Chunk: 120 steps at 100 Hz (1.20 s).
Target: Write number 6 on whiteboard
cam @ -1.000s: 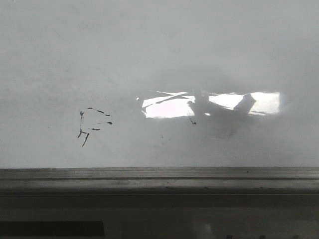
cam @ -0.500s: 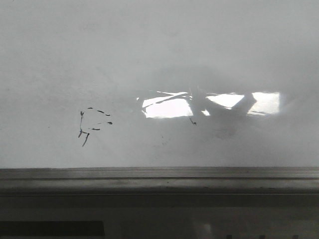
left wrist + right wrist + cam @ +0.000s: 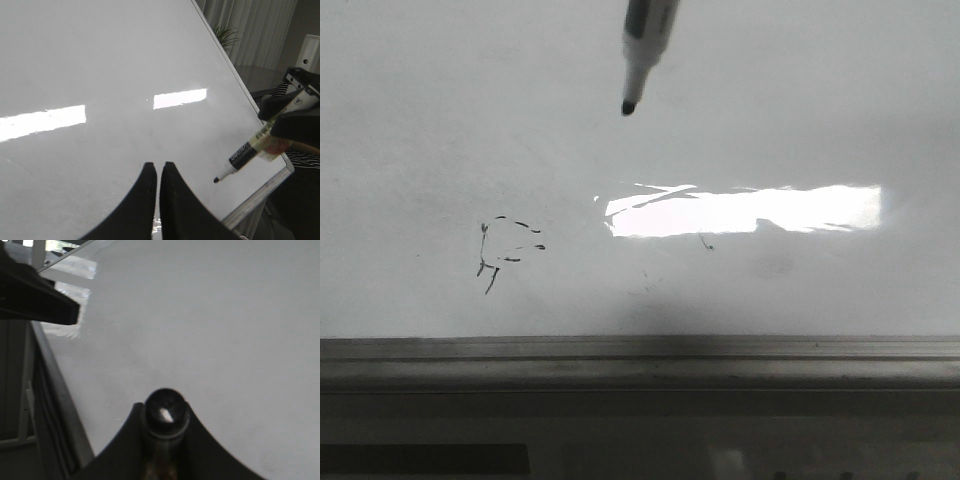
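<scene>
The whiteboard (image 3: 770, 110) fills the front view, glossy white, with a bright rectangular glare patch (image 3: 745, 210) just right of centre and a grey metal ledge (image 3: 640, 350) along its 6 o'clock edge. No finished 6 shows on it: the only marks are faint broken black scribbles (image 3: 505, 250) at about 8 o'clock from the glare and a tiny black speck (image 3: 705, 243) just below the glare. A marker (image 3: 642, 45) enters from 12 o'clock, tilted, its black tip (image 3: 628, 107) pointing down towards 6 o'clock and lying well above the glare; whether the tip touches the board cannot be told. In the left wrist view the left gripper (image 3: 158, 172) has its two dark fingers almost together with only a thin slit between them, holding nothing, hovering over the board. At 3 o'clock from it the right gripper (image 3: 280, 132) clamps the marker's barrel, tip near the board's edge. The right wrist view looks down the marker's end (image 3: 165, 412), seated between the fingers (image 3: 200, 440).
</scene>
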### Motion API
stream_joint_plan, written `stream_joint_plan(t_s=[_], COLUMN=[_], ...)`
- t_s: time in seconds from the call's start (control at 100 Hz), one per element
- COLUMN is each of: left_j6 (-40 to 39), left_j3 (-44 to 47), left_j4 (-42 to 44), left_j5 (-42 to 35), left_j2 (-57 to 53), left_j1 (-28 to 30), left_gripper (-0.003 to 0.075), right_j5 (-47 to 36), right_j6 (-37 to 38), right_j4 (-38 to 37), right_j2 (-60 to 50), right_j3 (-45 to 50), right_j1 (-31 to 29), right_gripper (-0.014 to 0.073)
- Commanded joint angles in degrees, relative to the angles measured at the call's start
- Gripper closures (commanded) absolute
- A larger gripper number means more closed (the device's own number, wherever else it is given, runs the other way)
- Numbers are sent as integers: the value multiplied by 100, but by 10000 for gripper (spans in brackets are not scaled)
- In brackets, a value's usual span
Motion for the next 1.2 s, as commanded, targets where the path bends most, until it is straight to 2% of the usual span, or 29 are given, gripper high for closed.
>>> stream_joint_plan(t_s=[0.0, 0.3, 0.44, 0.68, 0.82, 0.96, 1.09, 1.14, 1.19], left_j6=[-46, -46, -46, -46, -46, -46, -46, -46, -46], left_j3=[-165, -165, -165, -165, -165, -165, -165, -165, -165], left_j4=[-67, -67, -67, -67, -67, -67, -67, -67, -67], left_j5=[83, 83, 83, 83, 83, 83, 83, 83, 83], left_j2=[32, 32, 32, 42, 42, 42, 42, 42, 42], left_j1=[-5, -5, -5, -5, -5, -5, -5, -5, -5], left_gripper=[741, 741, 741, 741, 741, 741, 741, 741, 741], right_j5=[246, 827, 575, 898, 874, 814, 497, 341, 196], right_j6=[29, 29, 29, 29, 29, 29, 107, 422, 1046], right_j4=[-222, -222, -222, -264, -329, -652, -1365, -1873, -2451], right_j2=[-72, -318, -661, -849, -903, -903, -903, -903, -903], right_j3=[-137, -96, 157, 324, 324, 324, 324, 324, 324], right_j1=[8, 8, -31, -862, -912, -912, -912, -912, -912], right_gripper=[665, 665, 665, 665, 665, 665, 665, 665, 665])
